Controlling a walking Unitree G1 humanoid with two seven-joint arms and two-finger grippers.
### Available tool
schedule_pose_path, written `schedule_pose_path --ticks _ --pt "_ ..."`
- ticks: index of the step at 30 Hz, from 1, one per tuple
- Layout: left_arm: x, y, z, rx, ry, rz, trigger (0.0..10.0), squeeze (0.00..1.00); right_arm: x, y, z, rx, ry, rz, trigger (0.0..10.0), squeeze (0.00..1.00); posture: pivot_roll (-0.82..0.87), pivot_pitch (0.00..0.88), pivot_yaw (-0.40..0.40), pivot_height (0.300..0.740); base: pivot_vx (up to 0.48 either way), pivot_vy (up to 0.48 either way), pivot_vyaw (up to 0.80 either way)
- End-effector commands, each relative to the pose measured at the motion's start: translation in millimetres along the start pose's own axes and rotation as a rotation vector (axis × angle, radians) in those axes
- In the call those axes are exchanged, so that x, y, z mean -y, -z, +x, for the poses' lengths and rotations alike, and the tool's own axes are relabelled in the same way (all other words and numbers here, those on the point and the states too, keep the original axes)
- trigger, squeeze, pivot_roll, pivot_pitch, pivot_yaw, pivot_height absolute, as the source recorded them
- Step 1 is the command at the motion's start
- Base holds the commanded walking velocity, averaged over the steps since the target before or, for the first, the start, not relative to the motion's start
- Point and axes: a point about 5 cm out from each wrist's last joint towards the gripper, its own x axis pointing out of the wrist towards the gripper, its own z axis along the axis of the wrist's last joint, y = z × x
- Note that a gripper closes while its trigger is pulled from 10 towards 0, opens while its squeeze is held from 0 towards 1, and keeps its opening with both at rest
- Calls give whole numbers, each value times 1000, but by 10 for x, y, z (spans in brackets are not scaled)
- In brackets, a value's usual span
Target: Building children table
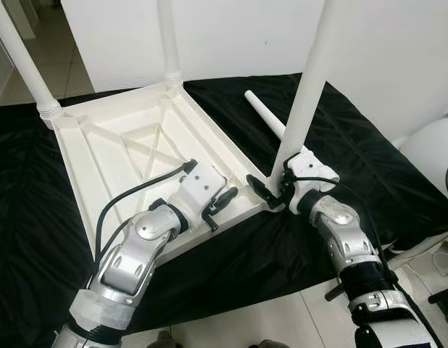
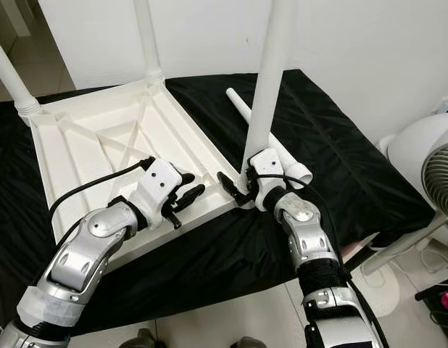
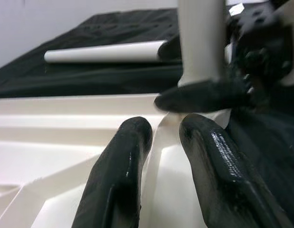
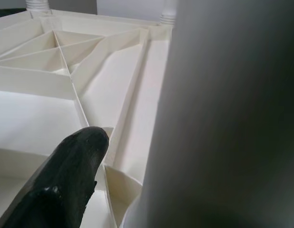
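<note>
Left eye view: we see the upturned white plastic tabletop with ribbed underside (image 1: 130,156) lying on a black cloth (image 1: 340,156), three legs standing in its corners. Our right gripper (image 1: 271,190) is open round the base of the near-right white plastic tube leg (image 1: 305,94), where it enters the socket. Our left gripper (image 1: 218,209) hovers above the tabletop near its near-right corner, fingers close together, pinching nothing.

Right eye view: a loose white tube leg (image 2: 271,141) lies on the cloth behind the near-right one, just beside it. A white fan (image 2: 427,170) stands at the right, well apart.

Left wrist view: both black fingers (image 3: 123,175) nearly touch over the tabletop rim; the loose leg lies across beyond.

Right wrist view: one finger (image 4: 66,180) beside the leg, ribs beyond.

Our judgement: light, stiff, smooth plastic, likely slippery; hold low near the socket for twisting. The loose leg may foul the wrist.
</note>
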Motion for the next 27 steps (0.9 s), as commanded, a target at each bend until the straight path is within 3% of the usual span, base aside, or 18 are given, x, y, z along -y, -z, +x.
schedule_pose_path --ticks 1,2,3,4,12,13,15,16,21,23,27 --pt "29 -3 27 7 59 9 10000 0 -15 3 43 -14 -37 -23 10000 0 -30 0 53 740 0 0 0" --pt "26 -12 39 9 58 8 10000 0 -12 16 45 -17 -40 -11 4863 0 -31 0 50 740 0 0 0" --pt "23 -18 46 11 57 7 10000 0 -10 26 45 -19 -42 -2 4863 0 -31 0 50 740 0 0 0" --pt "15 -19 55 12 54 8 10000 0 -7 43 39 -19 -44 0 0 0 -32 0 48 740 0 0 0" --pt "5 -4 90 20 45 0 10000 0 -9 139 0 -25 -59 14 0 0 -36 0 42 740 0 0 0" --pt "15 -5 96 21 46 -6 10000 0 -6 152 -6 -29 -49 20 5647 0 -41 0 41 740 0 0 0" --pt "22 -6 101 22 47 -10 10000 0 -4 160 -10 -32 -41 24 5647 0 -41 0 41 740 0 0 0" --pt "30 -8 106 23 48 -13 10000 0 -2 164 -16 -30 -28 36 10000 0 -47 0 39 740 0 0 0" --pt "57 23 99 11 37 -26 10000 0 10 211 -58 -30 91 126 10000 0 -56 0 27 740 0 0 0" --pt "58 27 97 10 36 -27 10000 0 9 215 -60 -31 99 133 10000 0 -56 0 27 740 0 0 0" --pt "66 83 73 -12 18 -34 10000 0 -89 236 -56 -48 235 131 10000 0 -52 0 15 740 0 0 0"
